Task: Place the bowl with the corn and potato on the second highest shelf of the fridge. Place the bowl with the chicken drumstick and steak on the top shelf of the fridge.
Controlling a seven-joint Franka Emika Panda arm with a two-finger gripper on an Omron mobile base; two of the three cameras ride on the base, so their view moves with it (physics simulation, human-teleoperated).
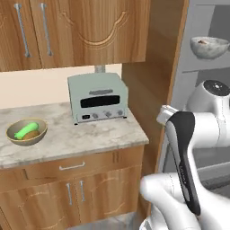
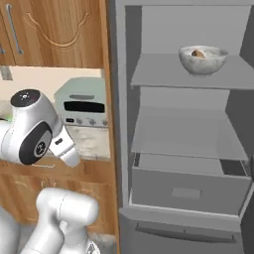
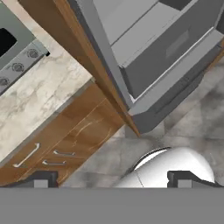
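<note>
The olive-tan bowl with the corn and potato (image 1: 27,131) sits on the counter's far left; the green corn (image 1: 25,130) lies beside the brown potato (image 1: 31,134) in it. Inside the open fridge, a pale grey marbled bowl (image 2: 202,59) stands on the top shelf (image 2: 158,73) with the golden-brown chicken drumstick (image 2: 198,53) in it; the steak is too small to make out. The second highest shelf (image 2: 183,136) is bare. My gripper (image 3: 113,181) is open, holds nothing, and points down at the floor between the cabinet and the fridge, far from both bowls.
A pale green toaster oven (image 1: 98,98) stands at the counter's right end. A wooden side panel (image 2: 110,114) separates counter and fridge. A grey fridge drawer (image 2: 188,188) sits below the shelves. Wall cabinets (image 1: 72,31) hang above the counter.
</note>
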